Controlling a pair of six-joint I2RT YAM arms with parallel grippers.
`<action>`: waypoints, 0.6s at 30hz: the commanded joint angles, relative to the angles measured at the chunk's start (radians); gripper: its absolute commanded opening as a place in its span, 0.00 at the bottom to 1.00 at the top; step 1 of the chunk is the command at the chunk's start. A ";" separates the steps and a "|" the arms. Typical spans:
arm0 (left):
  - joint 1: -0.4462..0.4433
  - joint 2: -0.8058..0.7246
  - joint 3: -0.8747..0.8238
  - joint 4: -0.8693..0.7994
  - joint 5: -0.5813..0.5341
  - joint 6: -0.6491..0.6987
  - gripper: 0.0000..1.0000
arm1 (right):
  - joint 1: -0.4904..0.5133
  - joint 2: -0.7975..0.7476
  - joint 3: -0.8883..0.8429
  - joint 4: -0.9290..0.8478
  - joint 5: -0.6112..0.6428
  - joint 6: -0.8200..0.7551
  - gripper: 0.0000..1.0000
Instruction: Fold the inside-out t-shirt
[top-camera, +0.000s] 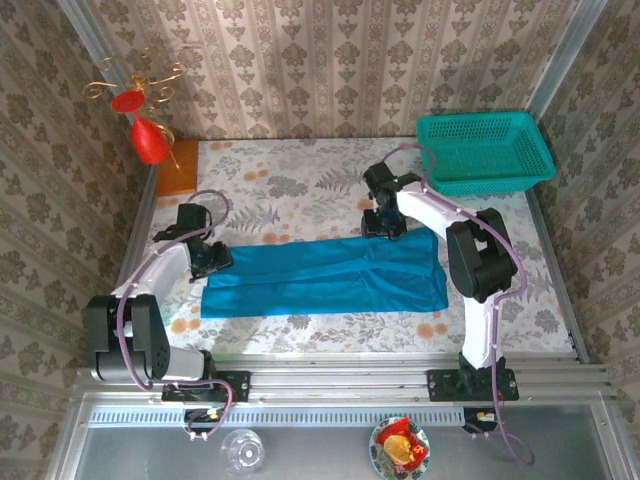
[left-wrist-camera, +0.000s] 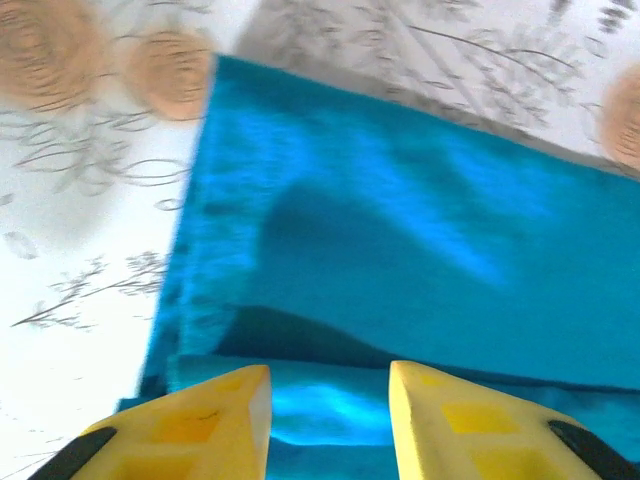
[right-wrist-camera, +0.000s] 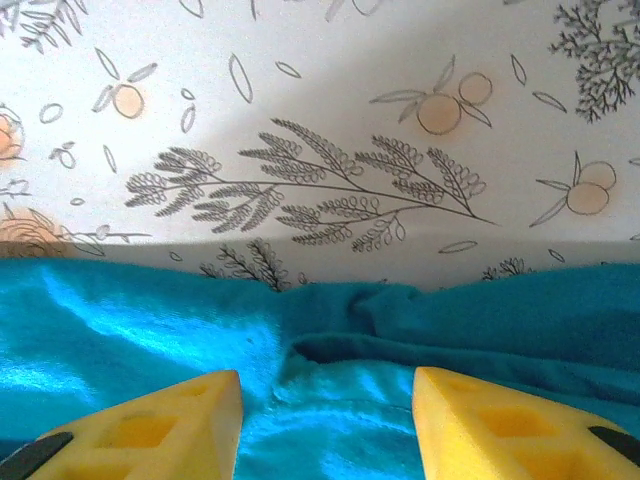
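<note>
The left gripper (left-wrist-camera: 328, 390) stands open over the left end of the t-shirt (top-camera: 330, 275), which lies as a long folded band across the near table. The right gripper (right-wrist-camera: 327, 395) stands half open at its rumpled far edge. Risk: a pinch catching one layer only would skew the fold. Floral tablecloth (top-camera: 300, 190) beneath; teal basket (top-camera: 483, 150) far right; patterned wallpaper (top-camera: 330, 60) behind.

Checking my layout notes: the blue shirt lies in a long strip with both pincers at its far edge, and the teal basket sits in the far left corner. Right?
No: the top view shows the basket in the far right corner. The shirt, left pincer and right pincer are as noted.
</note>
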 joint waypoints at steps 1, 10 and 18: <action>0.063 -0.032 -0.033 -0.026 -0.015 -0.033 0.38 | 0.007 0.037 0.052 -0.043 0.003 -0.001 0.50; 0.154 -0.016 -0.067 -0.008 0.041 -0.058 0.40 | 0.022 0.059 0.093 -0.085 0.016 0.001 0.21; 0.172 -0.036 -0.071 -0.001 0.074 -0.064 0.39 | 0.049 -0.123 0.017 -0.163 0.076 0.026 0.00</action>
